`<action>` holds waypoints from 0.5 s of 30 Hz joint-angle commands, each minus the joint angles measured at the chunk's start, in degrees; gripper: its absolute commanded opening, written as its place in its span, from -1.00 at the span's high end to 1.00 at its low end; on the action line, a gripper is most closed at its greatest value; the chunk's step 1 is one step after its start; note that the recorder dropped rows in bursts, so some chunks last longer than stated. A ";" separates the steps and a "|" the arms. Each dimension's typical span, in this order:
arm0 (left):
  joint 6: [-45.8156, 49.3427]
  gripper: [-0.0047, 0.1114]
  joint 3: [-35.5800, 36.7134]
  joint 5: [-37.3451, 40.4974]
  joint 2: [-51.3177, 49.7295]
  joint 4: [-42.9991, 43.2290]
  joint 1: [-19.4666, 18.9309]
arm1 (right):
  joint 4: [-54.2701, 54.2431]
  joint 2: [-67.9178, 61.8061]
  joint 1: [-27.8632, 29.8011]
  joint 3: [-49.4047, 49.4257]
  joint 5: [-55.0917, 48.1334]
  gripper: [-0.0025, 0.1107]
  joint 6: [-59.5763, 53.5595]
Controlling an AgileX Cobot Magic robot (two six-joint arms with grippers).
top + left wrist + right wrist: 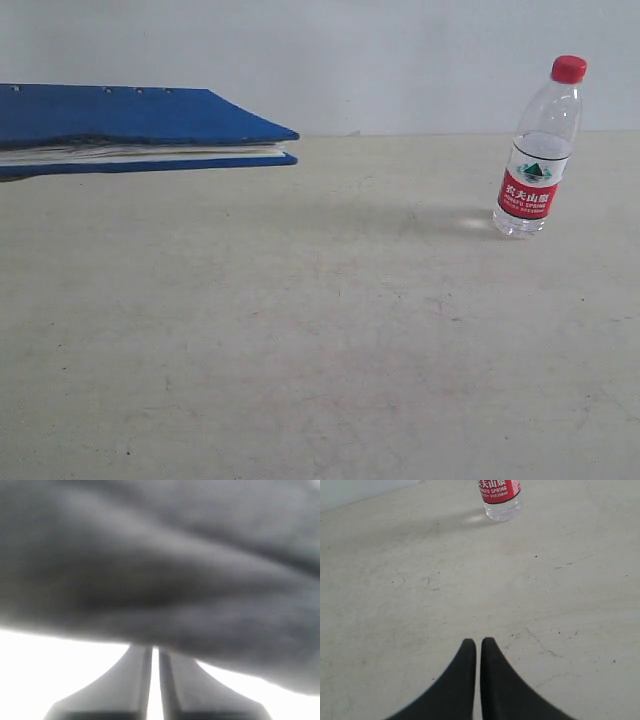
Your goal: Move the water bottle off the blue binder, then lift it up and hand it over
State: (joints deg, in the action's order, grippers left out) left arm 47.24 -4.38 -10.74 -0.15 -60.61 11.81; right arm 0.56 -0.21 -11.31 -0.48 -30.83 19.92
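The water bottle [538, 150] stands upright on the table at the right, red cap on top; its lower label and base [501, 497] show in the right wrist view. The blue binder [130, 115] hangs level in the air at the left, white pages between its covers, its left end out of frame. My right gripper [478, 642] is shut and empty over bare table, well short of the bottle. My left gripper [155, 652] has its fingers almost together; their tips vanish under a blurred dark grey mass [160, 570], apparently the binder. Neither gripper shows in the exterior view.
The pale, scuffed table [300, 330] runs from the front edge of the view back to a plain wall [400, 60]. Faint cracks and specks mark its surface [545, 645]. Only the binder's shadow and the bottle's shadow lie between the two objects.
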 commanded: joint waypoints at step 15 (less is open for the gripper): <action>-77.23 0.84 0.07 8.12 0.15 61.88 -0.58 | -0.02 0.21 -0.09 -0.27 -0.41 0.96 -0.11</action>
State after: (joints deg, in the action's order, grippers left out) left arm -29.27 -4.38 -3.08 -0.15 0.66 11.43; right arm 0.56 -0.21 -11.31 -0.48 -30.83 19.92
